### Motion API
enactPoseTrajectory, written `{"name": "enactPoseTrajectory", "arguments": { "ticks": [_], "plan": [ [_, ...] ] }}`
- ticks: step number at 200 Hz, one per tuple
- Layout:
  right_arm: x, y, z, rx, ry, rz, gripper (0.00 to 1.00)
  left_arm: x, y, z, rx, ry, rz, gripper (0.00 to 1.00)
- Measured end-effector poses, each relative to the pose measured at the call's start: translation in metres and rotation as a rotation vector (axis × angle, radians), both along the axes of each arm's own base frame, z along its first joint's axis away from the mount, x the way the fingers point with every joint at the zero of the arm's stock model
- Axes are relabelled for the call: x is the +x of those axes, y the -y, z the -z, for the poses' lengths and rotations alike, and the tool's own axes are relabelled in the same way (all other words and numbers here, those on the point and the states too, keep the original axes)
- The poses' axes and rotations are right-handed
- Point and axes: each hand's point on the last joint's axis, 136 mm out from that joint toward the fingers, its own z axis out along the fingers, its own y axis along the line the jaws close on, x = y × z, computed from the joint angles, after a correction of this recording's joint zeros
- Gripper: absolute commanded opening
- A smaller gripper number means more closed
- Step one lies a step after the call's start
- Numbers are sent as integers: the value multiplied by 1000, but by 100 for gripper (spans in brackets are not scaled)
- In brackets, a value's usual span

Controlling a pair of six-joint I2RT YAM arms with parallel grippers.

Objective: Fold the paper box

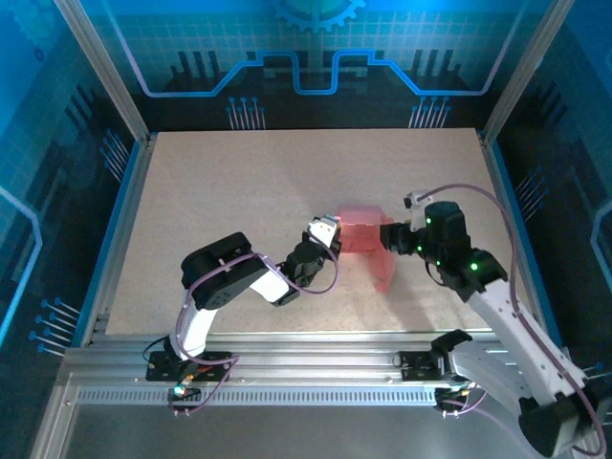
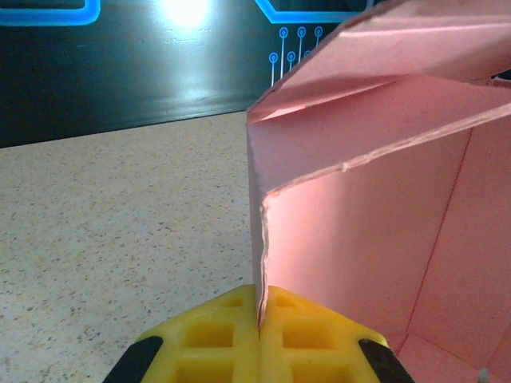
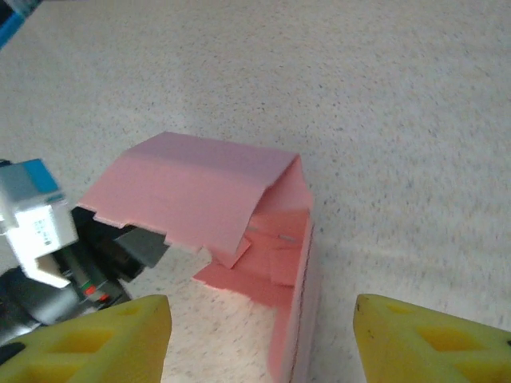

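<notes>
**Speckled desk (image 1: 239,182), paper box (image 1: 361,239) half formed**

From above, we see the desk carrying the paper box at its middle, between both arms. At the left wrist, our left pincer (image 2: 259,323) is clenched on a card edge of the box. At the right wrist, our right pincer (image 3: 263,335) stands released, jaws wide, the box between them. We judge the thin wall could buckle if they close off-square.

Left arm: elbow raised, forearm reaching to the left side of the paper box (image 1: 361,229). Left gripper (image 2: 259,307): jaws pinched together on one wall edge of the box. Right arm: stretched in from the box's right. Right gripper (image 3: 263,319): jaws spread wide, facing the box.
</notes>
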Motion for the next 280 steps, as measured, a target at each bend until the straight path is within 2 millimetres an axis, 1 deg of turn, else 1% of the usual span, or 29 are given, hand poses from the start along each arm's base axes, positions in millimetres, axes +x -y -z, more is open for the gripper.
{"name": "enactPoseTrajectory", "arguments": {
  "ticks": [14, 30, 47, 60, 67, 81, 96, 115, 137, 145, 154, 167, 172, 188, 201, 213, 255, 280],
  "plan": [
    [-20, -6, -6, 34, 13, 9, 65, 2, 2, 0, 4, -17, -2, 0],
    [-45, -14, -2, 49, 21, -9, 65, 4, 5, 0, -1, -32, -4, 0],
    [-68, -19, 15, 19, 0, -26, 65, 6, 7, 0, 3, -45, -5, 0],
    [-76, -15, 33, -39, -34, -2, 67, 6, 6, 0, 0, -52, -7, 0],
    [-78, -10, 44, -80, -59, 30, 68, 6, 6, 0, -1, -55, -7, 0],
    [-78, 7, 60, -154, -103, 124, 69, 6, 6, 0, -1, -56, -7, 0],
    [-76, 25, 68, -188, -127, 209, 68, 5, 6, 0, -1, -59, -7, 0],
    [-72, 45, 70, -152, -127, 294, 66, 5, 6, 1, 2, -61, -7, 0],
    [-67, 57, 82, -66, -159, 329, 59, 5, 6, 1, 2, -62, -7, 0],
    [-65, 57, 88, -46, -180, 325, 58, 5, 6, 0, 2, -62, -8, 0],
    [-62, 52, 94, -26, -207, 300, 55, 5, 6, 0, 3, -62, -7, 0],
    [-58, 42, 101, -23, -239, 243, 51, 5, 6, 0, 3, -63, -7, 0],
    [-56, 37, 103, -24, -245, 217, 47, 5, 6, 0, 3, -64, -7, 0],
    [-49, 24, 108, -43, -260, 143, 34, 5, 6, 0, 4, -67, -8, 0],
    [-45, 17, 112, -57, -273, 105, 14, 5, 6, 0, 7, -69, -7, 0],
    [-43, 14, 112, -67, -278, 85, 0, 5, 5, 0, 10, -72, -7, 0],
    [-38, 11, 94, -141, -294, 31, 0, 2, 5, -1, 4, -119, -5, 0],
    [-29, 3, 79, -190, -343, -15, 0, 3, 11, -5, -3, -164, 8, 7]
  ]
}}
